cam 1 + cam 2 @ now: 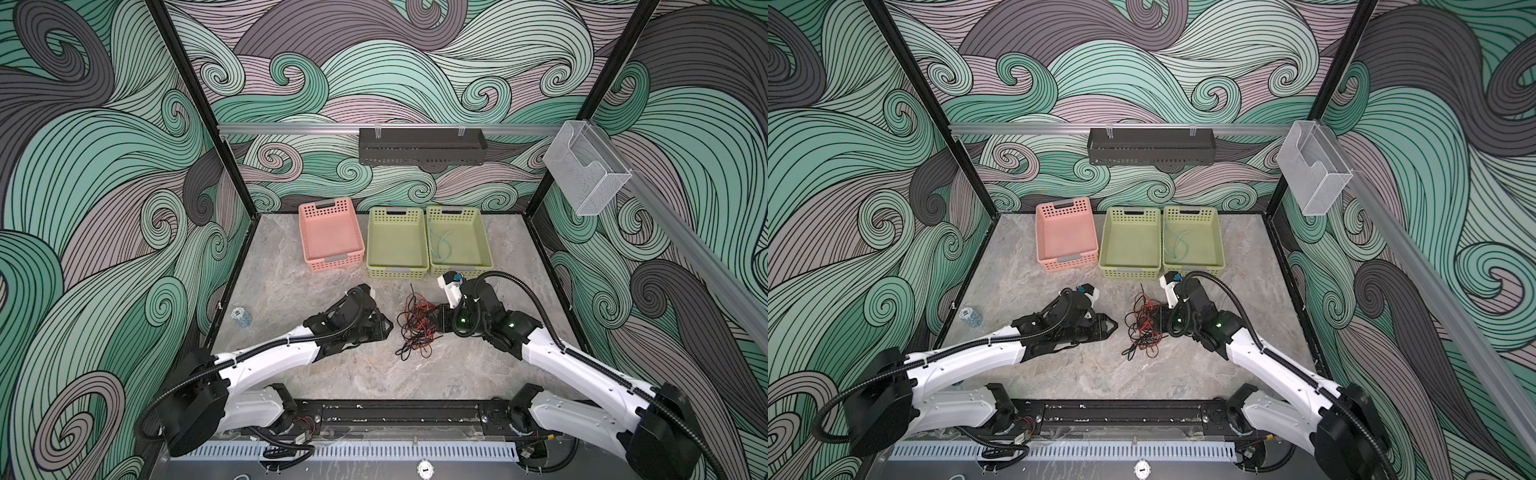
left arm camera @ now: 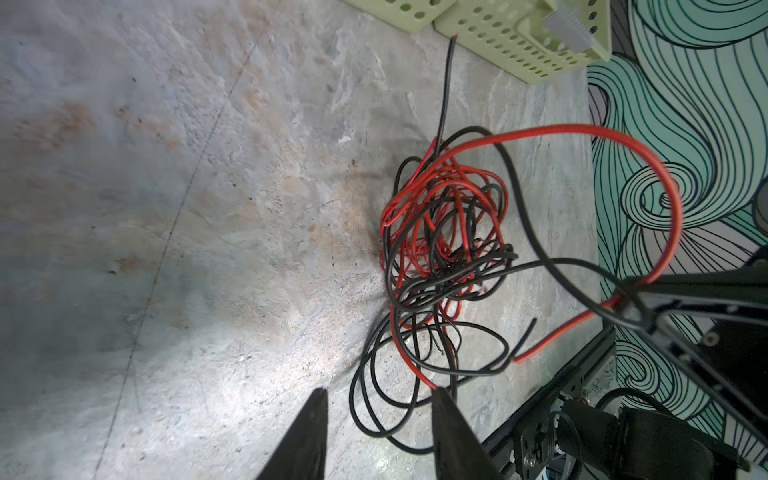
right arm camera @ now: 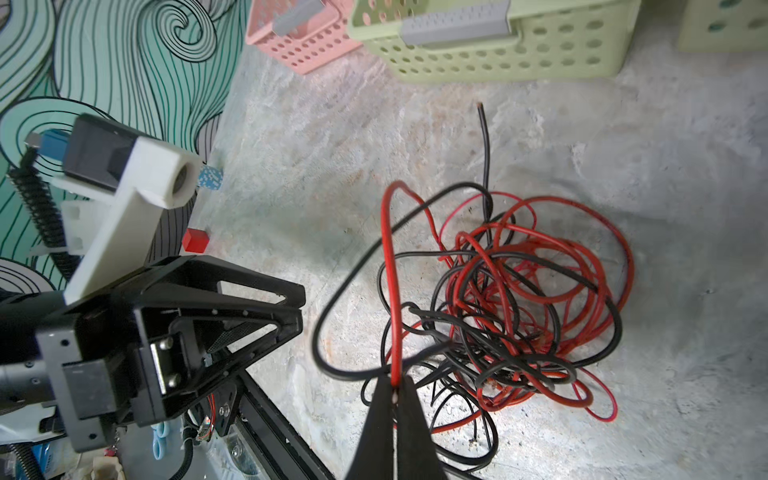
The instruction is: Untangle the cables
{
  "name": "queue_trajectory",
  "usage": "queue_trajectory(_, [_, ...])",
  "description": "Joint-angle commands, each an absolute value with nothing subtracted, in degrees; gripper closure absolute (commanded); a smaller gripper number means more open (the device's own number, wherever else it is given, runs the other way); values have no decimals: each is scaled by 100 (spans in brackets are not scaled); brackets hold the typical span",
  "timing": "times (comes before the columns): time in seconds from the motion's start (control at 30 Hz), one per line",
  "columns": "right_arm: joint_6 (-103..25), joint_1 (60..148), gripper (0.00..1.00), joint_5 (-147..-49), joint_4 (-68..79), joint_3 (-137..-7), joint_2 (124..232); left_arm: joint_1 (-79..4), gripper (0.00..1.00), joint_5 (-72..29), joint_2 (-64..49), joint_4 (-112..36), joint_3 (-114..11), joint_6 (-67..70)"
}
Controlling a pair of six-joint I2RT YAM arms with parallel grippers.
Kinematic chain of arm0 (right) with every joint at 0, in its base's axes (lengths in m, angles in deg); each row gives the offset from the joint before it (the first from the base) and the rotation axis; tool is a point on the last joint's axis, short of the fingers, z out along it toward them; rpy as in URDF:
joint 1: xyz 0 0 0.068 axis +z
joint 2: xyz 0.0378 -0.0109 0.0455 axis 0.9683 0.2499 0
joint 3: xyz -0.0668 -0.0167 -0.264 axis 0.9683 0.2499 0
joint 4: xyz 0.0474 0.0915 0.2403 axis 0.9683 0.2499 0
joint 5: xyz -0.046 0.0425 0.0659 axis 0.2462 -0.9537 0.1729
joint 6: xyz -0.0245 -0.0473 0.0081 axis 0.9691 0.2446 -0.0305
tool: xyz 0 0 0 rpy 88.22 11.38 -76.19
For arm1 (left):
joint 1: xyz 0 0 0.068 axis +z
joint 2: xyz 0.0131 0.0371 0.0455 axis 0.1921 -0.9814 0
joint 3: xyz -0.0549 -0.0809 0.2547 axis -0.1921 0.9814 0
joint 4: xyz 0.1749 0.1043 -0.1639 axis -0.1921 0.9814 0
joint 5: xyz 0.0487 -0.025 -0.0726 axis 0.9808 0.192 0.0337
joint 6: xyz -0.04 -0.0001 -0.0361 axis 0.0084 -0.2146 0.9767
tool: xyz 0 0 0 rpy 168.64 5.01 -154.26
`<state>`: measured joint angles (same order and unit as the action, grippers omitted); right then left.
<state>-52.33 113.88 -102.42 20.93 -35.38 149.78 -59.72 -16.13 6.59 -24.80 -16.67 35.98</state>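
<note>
The cables lie as a tangled heap of red and black strands on the marble tabletop, between my two grippers in both top views. My right gripper is shut on a red cable that arches up from the heap, with a black loop crossing at its tips. My left gripper stands open at the heap's other side. Black loops lie on the table between and beyond its fingers, gripped by neither. A short teal cable lies in the right green basket.
A pink basket and two green baskets stand in a row behind the heap. A small crumpled bottle lies at the table's left edge, and a red block sits near the left wall. A black tray and a clear box hang on the rails.
</note>
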Motion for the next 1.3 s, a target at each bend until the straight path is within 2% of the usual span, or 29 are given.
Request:
queue_trajectory(0.0, [-5011, 11438, 100, -9933, 2558, -3959, 14740, -5994, 55, -1278, 1056, -2020, -1796, 3328])
queue_trajectory(0.2, [-4679, 11519, 100, -9828, 3061, -4965, 14699, -5999, 29, -1137, 1415, -1892, -2045, 2891])
queue_trajectory(0.33, [-4410, 11640, 100, -9809, 3460, -5950, 14806, -6006, 24, -1171, 1335, -1678, -2590, 2414])
queue_trajectory(0.53, [-4024, 11980, 100, -9680, 3951, -7293, 15053, -6034, 24, -1248, 1110, -1732, -3089, 2015])
queue_trajectory(0.8, [-3618, 12281, 100, -9510, 4280, -8546, 15589, -6287, 24, -1568, 801, -2554, -3167, 1855])
queue_trajectory(1.0, [-3480, 12334, 100, -9701, 4396, -9496, 16083, -6563, 24, -1027, 554, -2783, -3234, 1676])
queue_trajectory(1.13, [-3455, 12406, 100, -9837, 4528, -10080, 16311, -6590, 27, -468, 458, -2791, -3343, 1591])
queue_trajectory(1.27, [-3475, 12432, 100, -9894, 4563, -10337, 16285, -6589, 39, 38, 414, -2801, -3371, 1583])
